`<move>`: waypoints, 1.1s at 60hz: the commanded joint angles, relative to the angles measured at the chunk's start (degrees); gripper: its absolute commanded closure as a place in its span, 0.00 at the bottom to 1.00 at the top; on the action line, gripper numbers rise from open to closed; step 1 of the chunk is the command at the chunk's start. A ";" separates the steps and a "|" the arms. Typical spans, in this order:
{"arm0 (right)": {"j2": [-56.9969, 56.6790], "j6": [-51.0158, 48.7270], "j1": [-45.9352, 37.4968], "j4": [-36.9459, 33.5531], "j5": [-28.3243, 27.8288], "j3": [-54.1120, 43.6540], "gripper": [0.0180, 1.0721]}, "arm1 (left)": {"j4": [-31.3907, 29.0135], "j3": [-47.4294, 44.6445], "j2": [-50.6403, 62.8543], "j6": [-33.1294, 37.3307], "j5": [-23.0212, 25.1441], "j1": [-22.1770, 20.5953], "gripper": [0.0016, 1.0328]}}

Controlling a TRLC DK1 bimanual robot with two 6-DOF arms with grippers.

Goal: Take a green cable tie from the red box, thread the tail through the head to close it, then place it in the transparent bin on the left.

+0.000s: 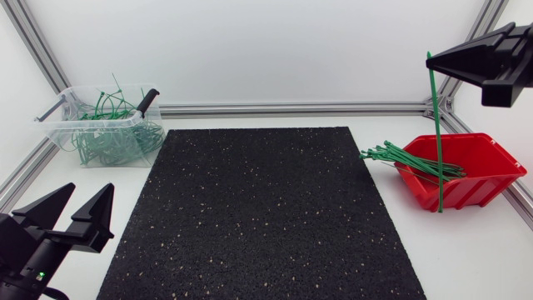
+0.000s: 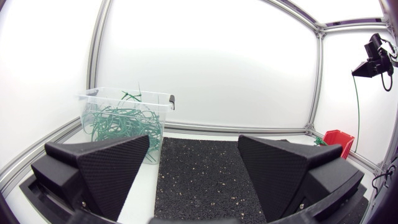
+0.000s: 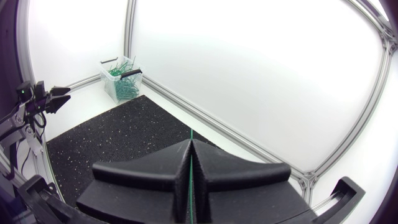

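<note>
Green cable ties [image 1: 104, 142] lie tangled in the transparent bin [image 1: 57, 125] at far left; nearer, the left gripper [image 1: 92, 193] stands wide open and empty beside the black mat [image 1: 258, 217]. At right — above the red box [image 1: 491, 179] — the right gripper [image 1: 433, 57] pinches one hanging tie [image 1: 436, 133].

There are two grippers, the left gripper [image 1: 89, 192] and the right gripper [image 1: 433, 58]. Each one has two black fingers [image 1: 93, 218], so that makes four fingers. There is one red box [image 1: 487, 179], one clear bin [image 1: 58, 129] and one black mat [image 1: 258, 217], all on one white table [image 1: 491, 258]. One single green tie [image 1: 435, 125] is pinched in the right gripper. A bunch of green ties [image 1: 408, 158] lies in the red box, too many and too close together to count. The pile of green ties [image 1: 104, 143] in the clear bin is a tangle, also too many to count.
</note>
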 commanded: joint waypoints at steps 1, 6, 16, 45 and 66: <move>0.26 5.76 2.14 -0.18 1.79 1.14 0.95 | -0.93 -2.33 0.12 -0.78 0.24 -0.33 0.04; 0.08 5.85 9.79 -1.06 9.08 0.62 0.95 | -0.93 -2.33 0.12 -0.78 0.24 -0.42 0.04; -2.03 5.23 29.39 0.88 26.48 -2.55 0.95 | -1.01 -2.33 0.12 -0.78 0.24 -0.42 0.04; 6.15 23.69 41.78 13.44 35.18 -5.27 0.95 | -1.10 -2.33 0.29 -0.78 -0.11 -0.77 0.04; 15.64 45.49 42.31 20.56 40.46 -4.30 0.95 | -1.28 -2.24 0.38 -0.78 -0.20 -0.94 0.04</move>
